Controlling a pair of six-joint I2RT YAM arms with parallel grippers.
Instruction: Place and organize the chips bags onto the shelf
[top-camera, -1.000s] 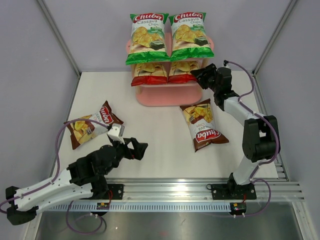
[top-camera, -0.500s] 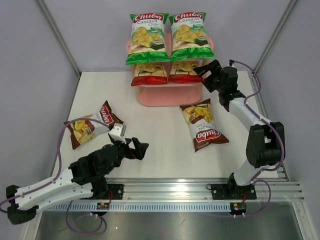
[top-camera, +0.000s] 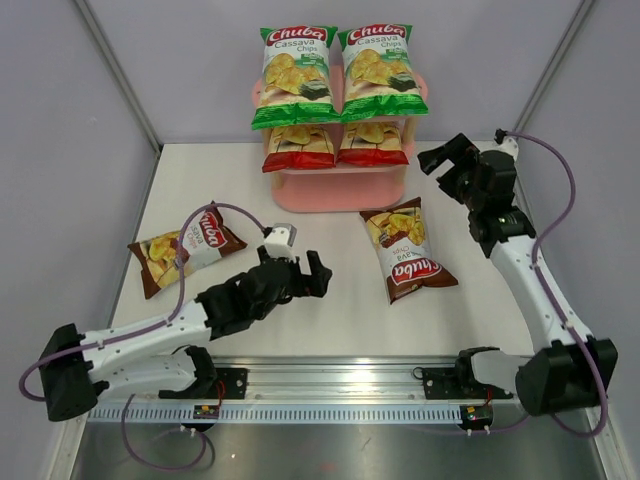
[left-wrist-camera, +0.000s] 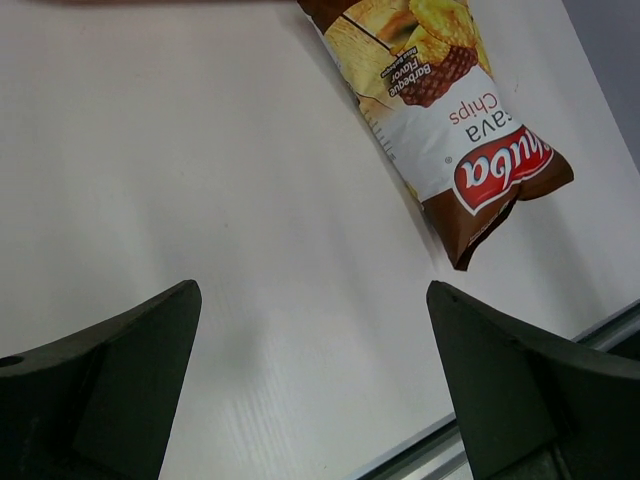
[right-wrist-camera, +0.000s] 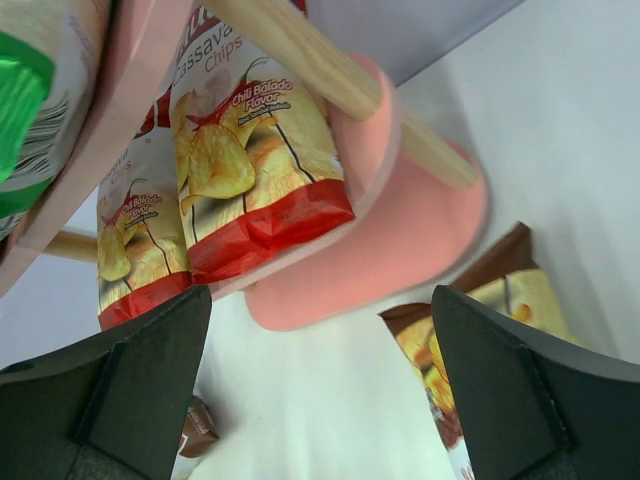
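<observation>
L jaws open, empty; brown bag (left-wrist-camera: 440, 110) ahead-right, apart. R jaws open, empty, facing shelf (right-wrist-camera: 400, 240) w/ red bags (right-wrist-camera: 255, 150).

A white table (top-camera: 340, 320) stands inside a booth of plain, pale lilac-grey walls (top-camera: 60, 150), with slanting metal posts (top-camera: 118, 75) at the back corners, a silver rail (top-camera: 340, 372) along its near edge, and soft, even light.
</observation>
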